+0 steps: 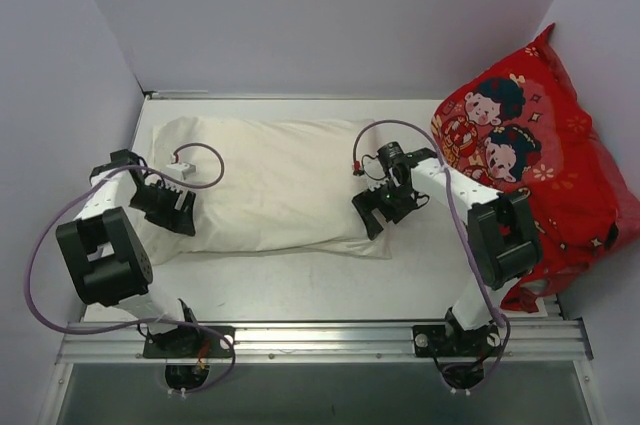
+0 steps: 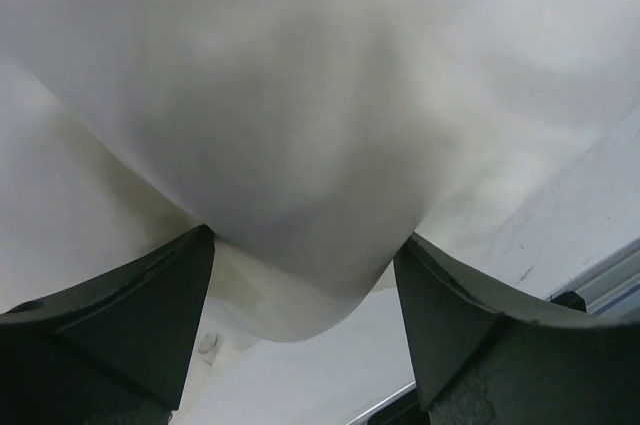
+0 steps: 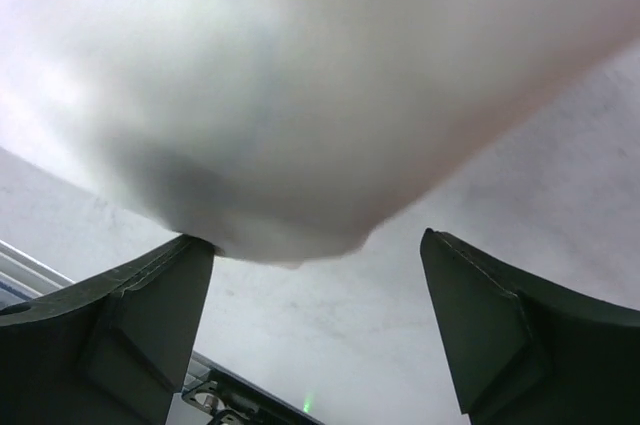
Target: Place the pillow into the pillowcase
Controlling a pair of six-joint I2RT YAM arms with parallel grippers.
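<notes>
- Cream pillowcase (image 1: 270,180) lies flat across the table (image 1: 300,285), well left of the red cushion (image 1: 560,175). It looks empty, and the pillow is the red cushion, still outside.
- Left pincer (image 1: 172,209) sits at the pillowcase corner farthest from the red cushion, near side. It is released: jaws are spread wide w/ a soft white bulge of fabric filling the gap in the left wrist view.
- Right pincer (image 1: 378,209) sits at the pillowcase corner nearest the red cushion. It is also released: the fabric corner touches one jaw only, w/ bare table showing by the other.
- Risk: if the jaws close on the outer cloth only, a pull could drag the pillowcase w/o the pillow, bunching it or letting the filling slip back out.
- Risk: the right pincer has only a thin corner within reach, so a grab there may miss or slide off the smooth fabric.
- Risk: a purple cable (image 1: 205,157) loops over the pillowcase on the side away from the red cushion and could snag.
- Risk: the right arm's elbow is right beside the red cushion, so a swing could knock it.
- Writing: none readable. The red cushion has two cartoon children and no legible text or brand.
</notes>
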